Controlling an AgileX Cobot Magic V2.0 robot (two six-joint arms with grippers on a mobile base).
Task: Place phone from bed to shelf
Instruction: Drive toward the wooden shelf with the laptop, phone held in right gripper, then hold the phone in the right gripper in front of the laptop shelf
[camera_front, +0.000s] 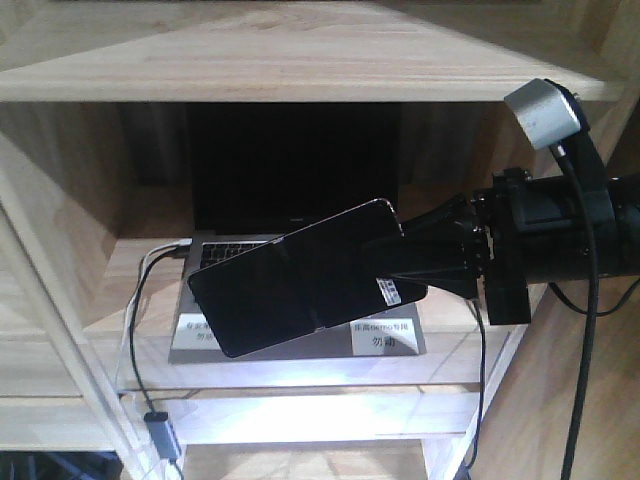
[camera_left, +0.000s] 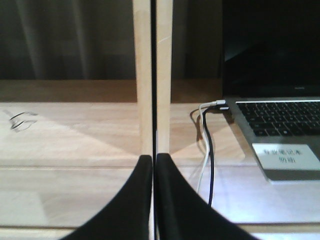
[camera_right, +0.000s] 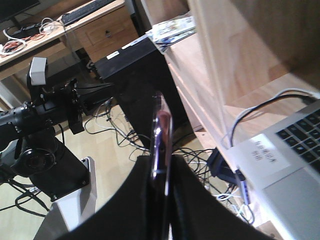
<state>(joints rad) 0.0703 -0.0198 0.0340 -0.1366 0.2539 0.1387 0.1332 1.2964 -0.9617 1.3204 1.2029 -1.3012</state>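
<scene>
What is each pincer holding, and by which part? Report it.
The right pincer grips the phone by the end near its barcode sticker. The left pincer is shut, holding nothing.

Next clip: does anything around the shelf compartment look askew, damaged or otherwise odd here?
Only the phone stands out: clamped at one end in the right tool, it hangs tilted, its free end lower, in front of an open laptop that fills most of that shelf board. Nothing looks spilled or damaged.
</scene>
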